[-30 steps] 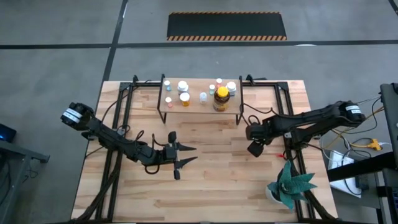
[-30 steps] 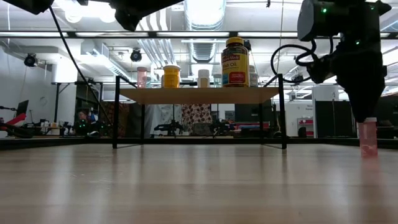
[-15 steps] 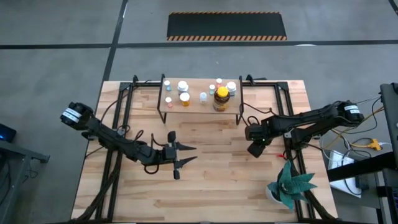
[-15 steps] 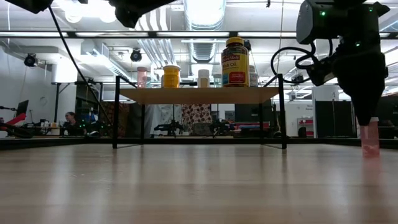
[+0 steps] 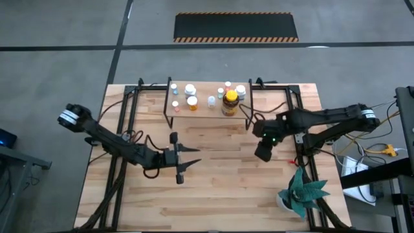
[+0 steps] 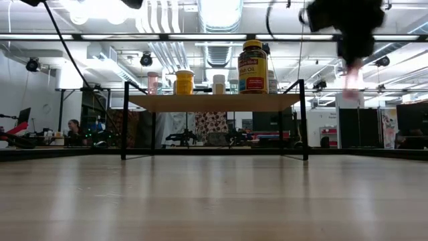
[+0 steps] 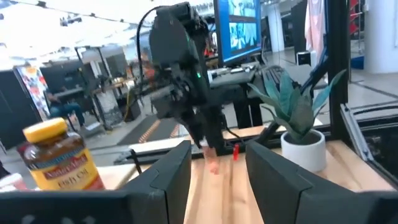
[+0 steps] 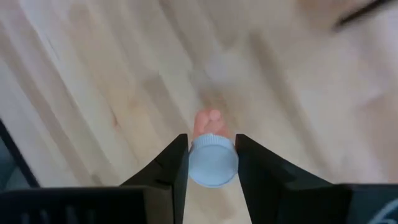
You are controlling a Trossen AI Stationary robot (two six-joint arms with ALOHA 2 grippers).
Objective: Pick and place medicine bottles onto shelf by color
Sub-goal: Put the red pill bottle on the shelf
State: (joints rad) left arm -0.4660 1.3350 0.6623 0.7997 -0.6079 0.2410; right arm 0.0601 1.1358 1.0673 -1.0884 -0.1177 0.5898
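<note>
While raised off table, right pincer (image 8: 211, 163) clamps pink, white-capped bottle (image 8: 212, 158).

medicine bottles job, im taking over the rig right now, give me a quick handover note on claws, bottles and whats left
Right claw: shut on a pink bottle with a pale cap, held in the air above the table, to the right of the shelf's front.
Left claw: empty, jaws apart, over the table's middle left, waiting.
Shelf: already carries about nine bottles, among them the large amber bottle toward its right end.
Done: every other bottle in view stands on the shelf; none are left on the table.
Left: set the pink bottle on the shelf beside others of its colour. The potted plant is not part of the job.
</note>
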